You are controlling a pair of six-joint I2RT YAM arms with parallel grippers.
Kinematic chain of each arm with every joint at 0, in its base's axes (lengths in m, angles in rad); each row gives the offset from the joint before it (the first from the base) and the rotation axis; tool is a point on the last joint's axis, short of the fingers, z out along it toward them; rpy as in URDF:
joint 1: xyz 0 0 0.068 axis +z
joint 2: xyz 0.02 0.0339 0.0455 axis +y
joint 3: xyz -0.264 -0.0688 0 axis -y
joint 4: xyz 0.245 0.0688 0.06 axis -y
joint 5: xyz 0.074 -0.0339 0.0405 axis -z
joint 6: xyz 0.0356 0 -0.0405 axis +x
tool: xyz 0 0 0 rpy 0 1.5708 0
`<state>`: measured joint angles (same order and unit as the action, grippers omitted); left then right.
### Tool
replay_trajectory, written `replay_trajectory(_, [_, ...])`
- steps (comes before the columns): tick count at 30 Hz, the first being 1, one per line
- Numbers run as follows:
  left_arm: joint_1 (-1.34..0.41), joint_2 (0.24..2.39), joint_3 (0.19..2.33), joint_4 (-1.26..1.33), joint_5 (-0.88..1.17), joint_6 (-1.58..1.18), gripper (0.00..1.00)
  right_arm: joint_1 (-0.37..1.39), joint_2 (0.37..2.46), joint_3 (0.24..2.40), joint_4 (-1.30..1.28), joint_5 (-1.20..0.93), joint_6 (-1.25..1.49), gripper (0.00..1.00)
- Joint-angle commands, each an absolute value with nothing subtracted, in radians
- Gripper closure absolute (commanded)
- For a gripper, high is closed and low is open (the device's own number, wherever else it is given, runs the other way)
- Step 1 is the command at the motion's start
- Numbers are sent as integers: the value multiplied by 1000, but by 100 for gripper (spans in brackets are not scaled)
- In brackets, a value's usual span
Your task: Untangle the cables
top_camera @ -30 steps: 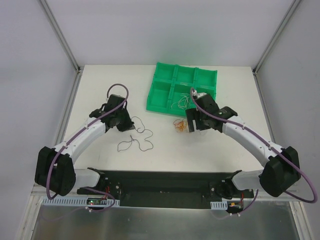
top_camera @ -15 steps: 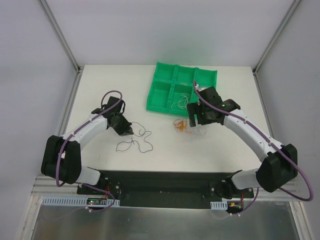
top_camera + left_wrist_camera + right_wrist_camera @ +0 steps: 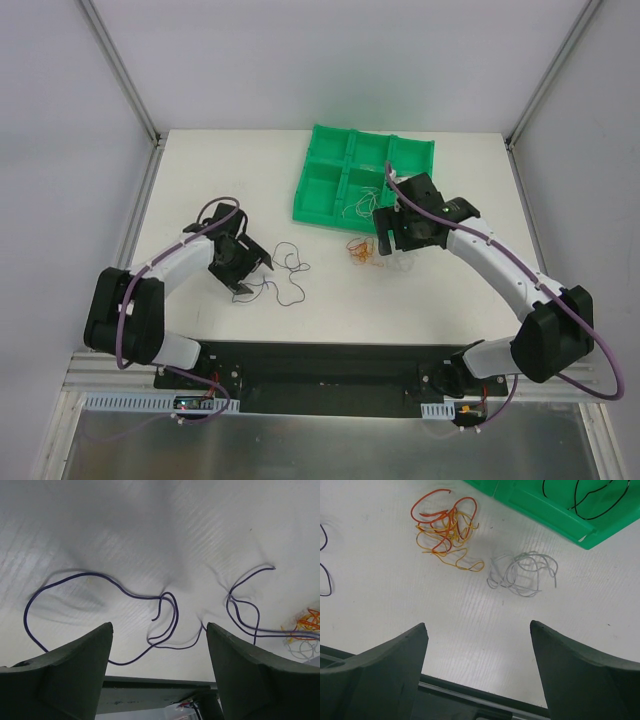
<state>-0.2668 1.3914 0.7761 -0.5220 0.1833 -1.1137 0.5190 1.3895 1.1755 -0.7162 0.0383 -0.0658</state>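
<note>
A thin dark cable [image 3: 287, 264] [image 3: 169, 611] lies in loose loops on the white table, left of the middle. My left gripper [image 3: 250, 274] [image 3: 159, 626] hovers low over its near end, open and holding nothing. A red and orange tangle of cables [image 3: 362, 252] [image 3: 445, 527] lies just below the green tray [image 3: 322, 160] [image 3: 540, 507]. Beside it is a small white curl of cable [image 3: 522, 572]. My right gripper [image 3: 393, 243] [image 3: 477, 626] hangs above these two, open and empty. More thin wires [image 3: 360, 207] [image 3: 592, 497] lie in the tray's near compartment.
The green tray has several compartments and stands at the back middle of the table. A black base rail [image 3: 330, 365] runs along the near edge. Metal frame posts [image 3: 120, 70] rise at the back corners.
My left gripper has opened and let go of the dark cable, which now lies flat on the table. That arm swung nearer. The right arm has barely shifted.
</note>
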Motion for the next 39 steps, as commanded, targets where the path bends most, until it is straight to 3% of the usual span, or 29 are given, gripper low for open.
replay_trajectory(1, [-265, 1474, 834, -543, 216, -1082, 25, 505, 1365, 1201, -735, 32, -90, 14])
replay_trajectory(8, [-281, 1542, 925, -532, 190, -1046, 25, 489, 1339, 1186, -735, 38, -101, 14])
replay_trajectory(14, [-348, 1664, 1009, -492, 299, -985, 21, 476, 1316, 1174, -739, 41, -107, 14])
replay_trajectory(17, [-368, 1719, 1064, -491, 313, -966, 1, 469, 1312, 1173, -742, 41, -110, 15])
replay_trajectory(19, [-371, 1742, 1091, -486, 333, -951, 1, 465, 1310, 1172, -744, 41, -112, 14])
replay_trajectory(25, [-408, 1795, 1163, -483, 373, -890, 7, 460, 1310, 1173, -742, 31, -109, 14])
replay_trajectory(33, [-460, 1858, 1242, -482, 423, -767, 5, 460, 1316, 1177, -747, 11, -98, 14])
replay_trajectory(36, [-471, 1887, 1261, -483, 397, -764, 10, 460, 1315, 1172, -746, 11, -94, 14])
replay_trajectory(39, [-488, 1925, 1310, -495, 355, -724, 25, 460, 1315, 1167, -746, -23, -91, 15])
